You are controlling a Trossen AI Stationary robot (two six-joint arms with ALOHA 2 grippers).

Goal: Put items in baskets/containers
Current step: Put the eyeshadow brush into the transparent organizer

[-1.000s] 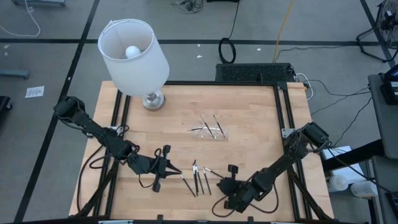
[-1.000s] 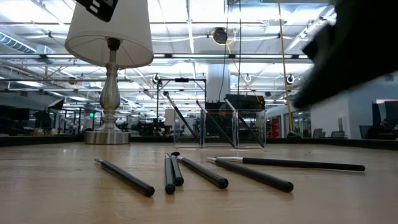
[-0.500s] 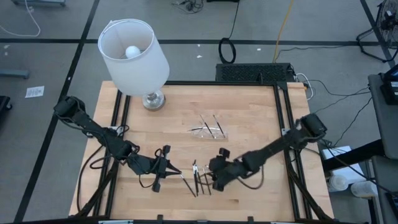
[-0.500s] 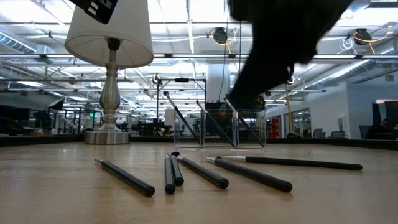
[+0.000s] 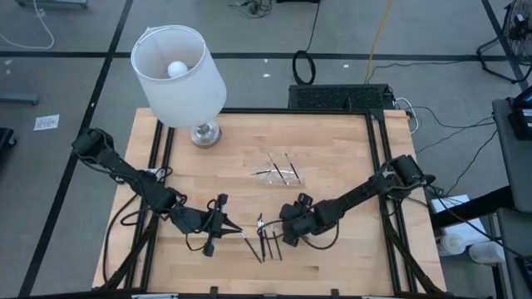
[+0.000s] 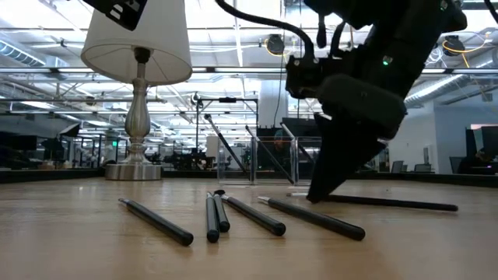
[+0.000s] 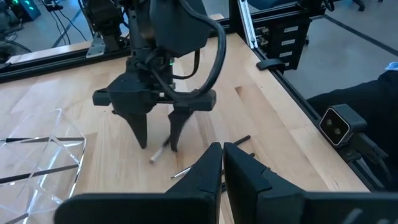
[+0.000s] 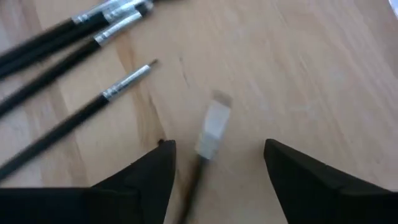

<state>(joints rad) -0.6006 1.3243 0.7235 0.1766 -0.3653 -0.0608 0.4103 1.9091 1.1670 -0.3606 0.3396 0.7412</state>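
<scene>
Several thin dark sticks (image 5: 264,241) with light tips lie loose on the wooden table near its front edge, and they also show in the low view (image 6: 233,214). My right gripper (image 8: 217,168) is open and points steeply down over one stick's light tip (image 8: 212,124), one finger on each side of it without touching. My left gripper (image 5: 235,228) hovers shut just left of the sticks, holding nothing. The clear tray (image 5: 280,173) sits farther back at mid-table with a few sticks inside.
A white-shaded lamp (image 5: 179,75) stands on its metal base at the table's far left corner. Black frame rails (image 5: 378,158) run along the table's left and right sides. Bare wood lies between the tray and the loose sticks.
My right gripper has moved back, away from the table's front edge, and come down, tipping more steeply, until it stands over the loose sticks. The sticks and the tray have not moved.
</scene>
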